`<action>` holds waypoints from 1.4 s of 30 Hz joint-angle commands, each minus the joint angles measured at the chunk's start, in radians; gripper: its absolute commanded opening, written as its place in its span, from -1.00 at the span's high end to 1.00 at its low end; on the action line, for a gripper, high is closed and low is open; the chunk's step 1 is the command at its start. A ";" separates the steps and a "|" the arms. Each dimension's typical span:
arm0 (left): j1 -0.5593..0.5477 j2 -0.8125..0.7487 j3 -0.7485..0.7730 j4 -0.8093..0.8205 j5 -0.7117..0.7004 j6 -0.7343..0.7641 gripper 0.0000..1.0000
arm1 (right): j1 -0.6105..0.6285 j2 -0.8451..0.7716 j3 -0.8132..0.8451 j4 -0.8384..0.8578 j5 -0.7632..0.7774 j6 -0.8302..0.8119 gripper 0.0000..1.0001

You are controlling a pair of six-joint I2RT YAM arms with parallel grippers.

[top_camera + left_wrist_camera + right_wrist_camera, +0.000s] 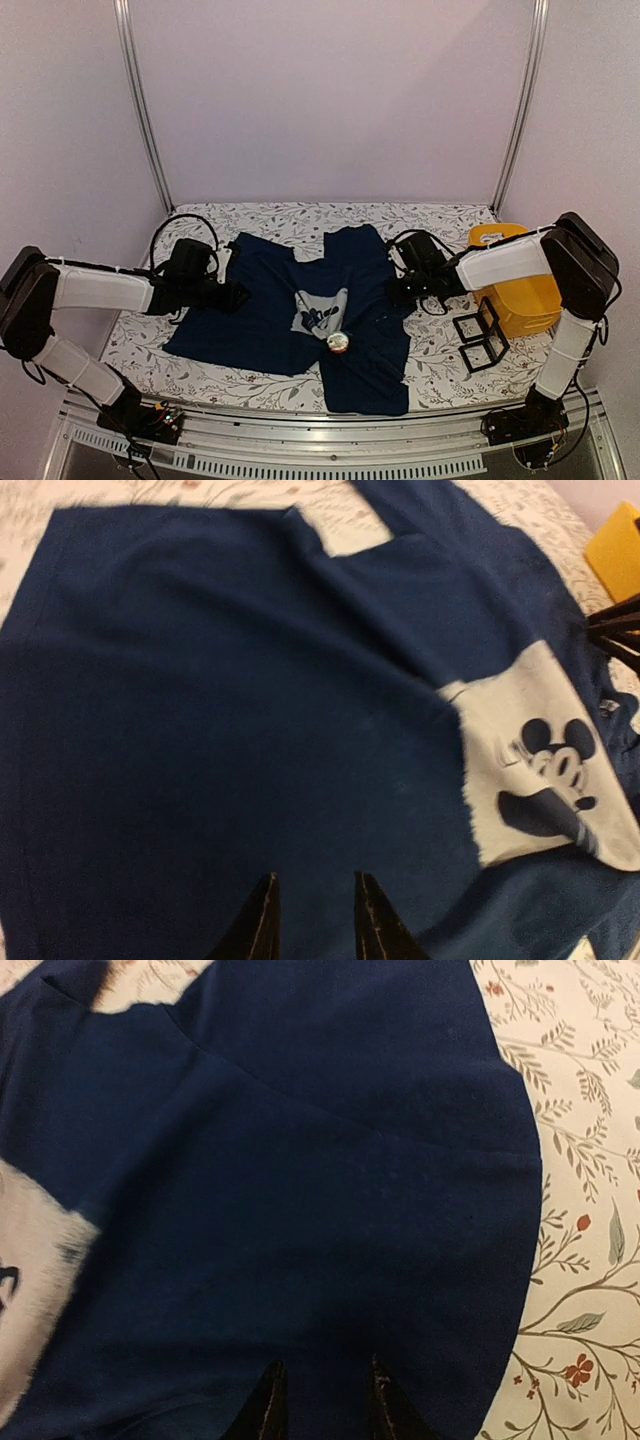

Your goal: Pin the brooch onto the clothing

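Observation:
The navy blue T-shirt (pixel 260 300) lies spread on the floral cloth, its pale mouse print (pixel 322 310) at the middle. A small round brooch (pixel 339 343) rests on the shirt just below the print. My left gripper (pixel 237 295) hovers over the shirt's left sleeve, open and empty; in the left wrist view its gripper (pixel 313 900) sits over plain blue cloth, the print (pixel 545 770) to the right. My right gripper (pixel 397 291) hovers over the shirt's right edge, open and empty; the right wrist view shows it (pixel 322 1390) above blue cloth (pixel 330 1180).
A yellow bin (pixel 520 285) stands at the right edge of the table. A black wire-frame stand (pixel 480 335) sits in front of it. The floral tablecloth (pixel 440 360) shows around the shirt. Metal posts stand at the back corners.

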 commanded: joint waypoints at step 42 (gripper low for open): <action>0.263 0.787 0.790 -0.168 -0.067 -0.080 0.72 | 0.115 0.029 0.309 -0.538 -0.040 -0.019 1.00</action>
